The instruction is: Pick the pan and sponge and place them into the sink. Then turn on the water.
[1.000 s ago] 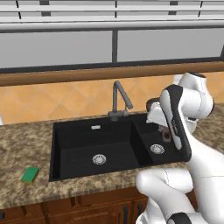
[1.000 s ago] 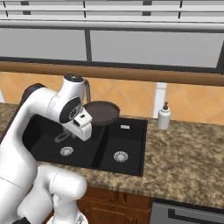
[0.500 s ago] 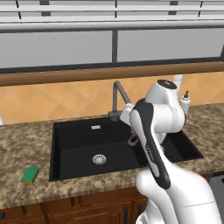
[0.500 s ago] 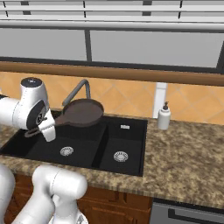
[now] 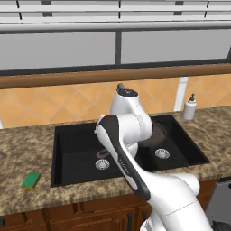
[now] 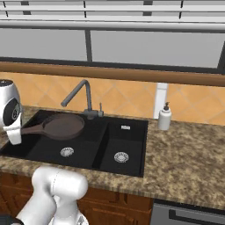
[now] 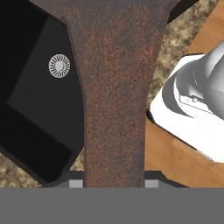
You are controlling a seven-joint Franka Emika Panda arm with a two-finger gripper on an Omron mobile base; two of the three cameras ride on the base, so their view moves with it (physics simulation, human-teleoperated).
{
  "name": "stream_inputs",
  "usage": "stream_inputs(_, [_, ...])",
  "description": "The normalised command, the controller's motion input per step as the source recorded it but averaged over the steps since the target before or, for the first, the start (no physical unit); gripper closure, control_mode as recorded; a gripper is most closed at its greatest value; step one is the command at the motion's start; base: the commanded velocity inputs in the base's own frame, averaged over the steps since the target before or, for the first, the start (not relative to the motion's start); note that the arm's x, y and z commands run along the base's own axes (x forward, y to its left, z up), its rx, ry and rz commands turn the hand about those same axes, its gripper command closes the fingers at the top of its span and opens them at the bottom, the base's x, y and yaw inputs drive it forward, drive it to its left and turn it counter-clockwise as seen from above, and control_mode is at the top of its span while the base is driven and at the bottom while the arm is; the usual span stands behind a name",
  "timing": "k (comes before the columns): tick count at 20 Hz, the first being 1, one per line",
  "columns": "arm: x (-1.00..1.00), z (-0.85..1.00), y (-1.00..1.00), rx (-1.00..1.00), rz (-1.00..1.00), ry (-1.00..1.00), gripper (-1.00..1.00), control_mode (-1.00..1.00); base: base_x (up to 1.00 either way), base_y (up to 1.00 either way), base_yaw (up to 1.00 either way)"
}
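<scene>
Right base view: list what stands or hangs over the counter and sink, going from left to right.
Pan held over the wide basin → gooseneck faucet → narrow basin drain → soap dispenser on the counter.

One pan [image 6: 63, 125], hanging over the sink [image 6: 127, 151]; one sponge [image 5: 30, 180] on the counter left of that sink. The sink has two basins and two silver drains [image 6: 67, 152]. One gooseneck faucet [image 6: 79, 98] behind the sink, one soap bottle [image 6: 165, 117] to its right.
</scene>
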Motion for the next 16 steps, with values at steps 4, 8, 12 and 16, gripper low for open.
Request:
stream_inputs(4, [0.38,-0.2,0.93,0.0,-0.05,0.42,1.0,-1.0,0.0,0.0,0.0])
stream_inputs(8, [0.77,-0.43,0.46,0.0,0.0,0.12,1.0,-1.0,0.0,0.0,0.0])
stream_inputs(12, [0.93,-0.61,0.29,0.0,0.0,0.09,1.0,-1.0,0.0,0.0,0.0])
stream_inputs(16, [0.84,-0.77,0.17,0.0,0.0,0.02,1.0,-1.0,0.0,0.0,0.0])
